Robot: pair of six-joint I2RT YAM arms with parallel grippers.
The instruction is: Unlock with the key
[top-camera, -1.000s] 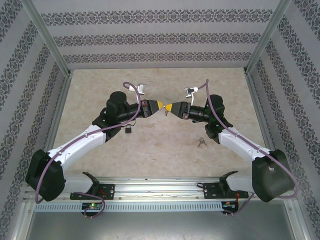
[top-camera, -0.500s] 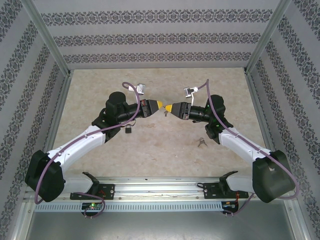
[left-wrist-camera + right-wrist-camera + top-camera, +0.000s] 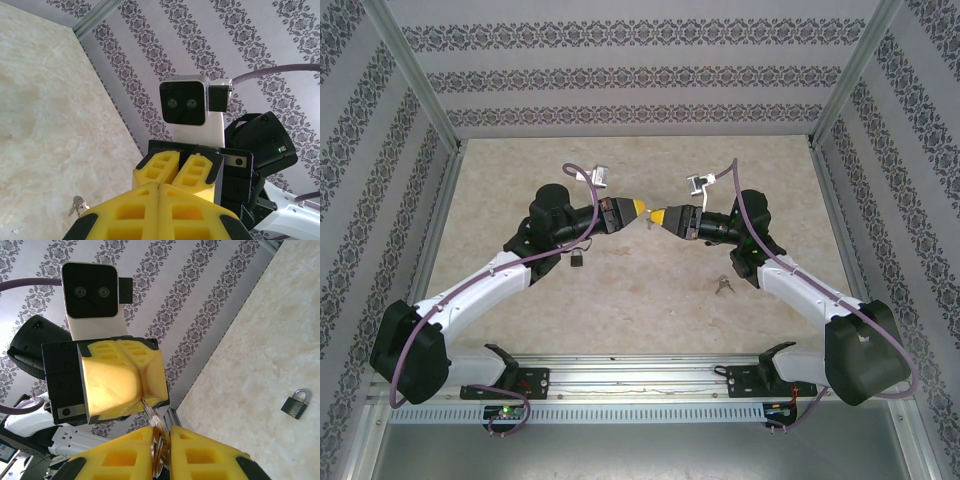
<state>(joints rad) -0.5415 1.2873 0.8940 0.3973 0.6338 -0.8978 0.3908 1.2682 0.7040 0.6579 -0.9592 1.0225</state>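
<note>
left gripper (image 3: 639, 208) and right gripper (image 3: 657, 215), both clamped on the key (image 3: 151, 415) beyond the padlock (image 3: 577, 260), have barely shifted; handover looks unfinished.

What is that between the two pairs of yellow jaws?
A small metal key, gripped by both pairs at once; the right wrist view shows it.

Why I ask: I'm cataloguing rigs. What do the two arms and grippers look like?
The left arm and right arm match: white links, black joint housings, a purple cable along each. The left gripper and right gripper have black bodies, yellow ribbed pads and a silver, black-faced wrist camera.
</note>
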